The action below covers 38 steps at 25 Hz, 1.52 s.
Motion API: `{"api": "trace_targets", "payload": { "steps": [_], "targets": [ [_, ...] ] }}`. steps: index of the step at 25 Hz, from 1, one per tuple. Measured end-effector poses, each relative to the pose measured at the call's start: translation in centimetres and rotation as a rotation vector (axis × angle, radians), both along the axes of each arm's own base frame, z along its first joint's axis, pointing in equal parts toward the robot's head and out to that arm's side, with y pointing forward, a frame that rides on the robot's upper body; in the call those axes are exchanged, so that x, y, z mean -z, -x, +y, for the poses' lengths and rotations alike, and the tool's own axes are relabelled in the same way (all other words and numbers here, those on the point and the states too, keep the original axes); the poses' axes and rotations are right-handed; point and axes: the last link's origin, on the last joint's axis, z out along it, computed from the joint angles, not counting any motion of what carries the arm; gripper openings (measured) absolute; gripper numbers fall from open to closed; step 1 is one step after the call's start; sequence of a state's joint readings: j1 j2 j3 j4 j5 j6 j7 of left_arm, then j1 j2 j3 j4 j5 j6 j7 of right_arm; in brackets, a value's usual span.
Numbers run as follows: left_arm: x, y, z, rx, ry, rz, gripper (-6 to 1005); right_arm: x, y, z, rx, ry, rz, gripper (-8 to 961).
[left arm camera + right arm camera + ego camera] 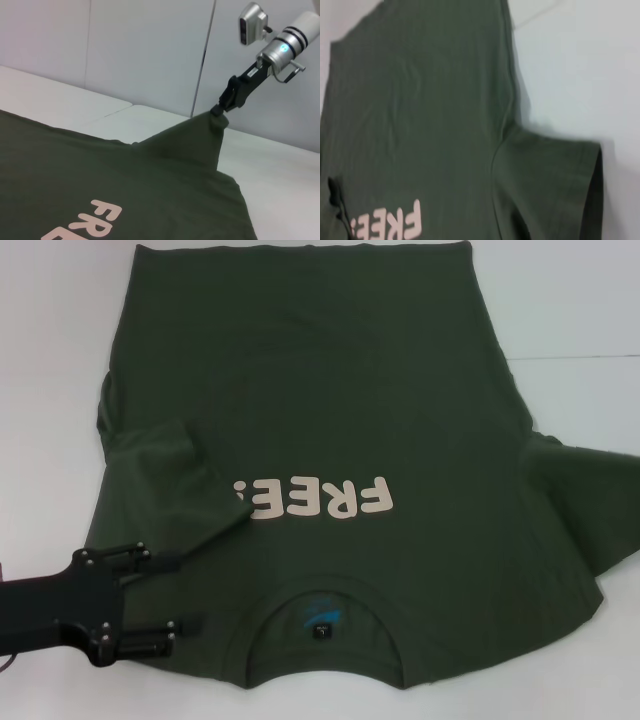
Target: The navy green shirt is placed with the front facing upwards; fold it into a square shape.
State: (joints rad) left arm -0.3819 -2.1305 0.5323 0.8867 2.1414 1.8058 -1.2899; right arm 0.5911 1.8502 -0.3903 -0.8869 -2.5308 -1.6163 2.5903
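We saw left gripper [188, 592] lower left, fingers apart over navy green shirt [330, 400]; right gripper [220, 109] pinched sleeve; print read "FREE!" [315, 500].

The navy green shirt [330, 420] ends just inside the top edge in the head view, so the hem can be seen. The folded-over left sleeve [175, 485] covers the last character of the chest print [315, 500]. The neck label [322, 620] is too small to read. The right gripper [220, 111] is out of the head view; its fingers are sunk in the lifted right sleeve [200, 137], so their tips stay hidden. The left wrist view cuts the print off at its edge.
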Motion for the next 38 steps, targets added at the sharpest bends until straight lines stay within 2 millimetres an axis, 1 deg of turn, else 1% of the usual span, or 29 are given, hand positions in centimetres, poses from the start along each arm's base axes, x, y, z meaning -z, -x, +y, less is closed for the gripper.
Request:
{"api": "trace_targets", "payload": {
  "steps": [4,8,12,13,14,17,19,20,21,22,25,29,33,36,38],
  "targets": [
    [0.0,0.0,0.0,0.0,0.0,0.0,799,-0.8,0.1,0.1,-0.004,-0.036,0.007,4],
    [0.0,0.0,0.0,0.0,0.0,0.0,799,-1.1,0.5,0.3,-0.018,-0.051,0.023,5],
    [0.0,0.0,0.0,-0.002,0.002,-0.002,799,-0.8,1.5,1.0,-0.05,-0.045,0.037,5],
    [0.0,0.0,0.0,-0.003,0.001,-0.002,799,-0.7,2.2,1.4,-0.07,-0.042,0.043,5],
    [0.0,0.0,0.0,-0.003,0.001,-0.002,799,-0.7,2.2,1.4,-0.07,-0.042,0.043,5],
    [0.0,0.1,0.0,-0.005,-0.001,0.0,799,-0.2,3.5,2.4,-0.107,-0.023,0.046,4],
    [0.0,0.1,0.0,-0.006,-0.001,0.0,799,0.5,4.8,3.2,-0.141,0.005,0.044,4],
    [-0.1,0.1,0.0,-0.006,-0.002,0.0,799,1.2,6.0,3.8,-0.167,0.031,0.041,4],
    [-0.1,0.1,0.0,-0.006,-0.002,0.001,799,1.6,6.6,4.2,-0.182,0.044,0.038,4],
    [-0.1,0.1,0.1,-0.006,-0.003,0.001,799,1.6,6.6,4.2,-0.182,0.044,0.038,4],
    [-0.1,0.1,0.1,-0.005,-0.003,0.001,799,3.0,8.7,5.4,-0.226,0.083,0.028,4],
    [-0.1,0.0,0.1,-0.005,-0.003,0.001,799,5.0,10.9,6.7,-0.27,0.131,0.014,5],
    [0.0,0.0,0.2,-0.003,-0.002,0.0,799,7.0,12.4,7.6,-0.298,0.177,-0.003,5],
    [0.0,0.0,0.2,-0.003,-0.002,0.0,799,8.5,13.0,8.0,-0.31,0.211,-0.016,5],
    [0.0,0.0,0.2,-0.004,-0.002,0.0,799,9.1,13.3,8.2,-0.317,0.219,-0.027,5]
  ]
}}
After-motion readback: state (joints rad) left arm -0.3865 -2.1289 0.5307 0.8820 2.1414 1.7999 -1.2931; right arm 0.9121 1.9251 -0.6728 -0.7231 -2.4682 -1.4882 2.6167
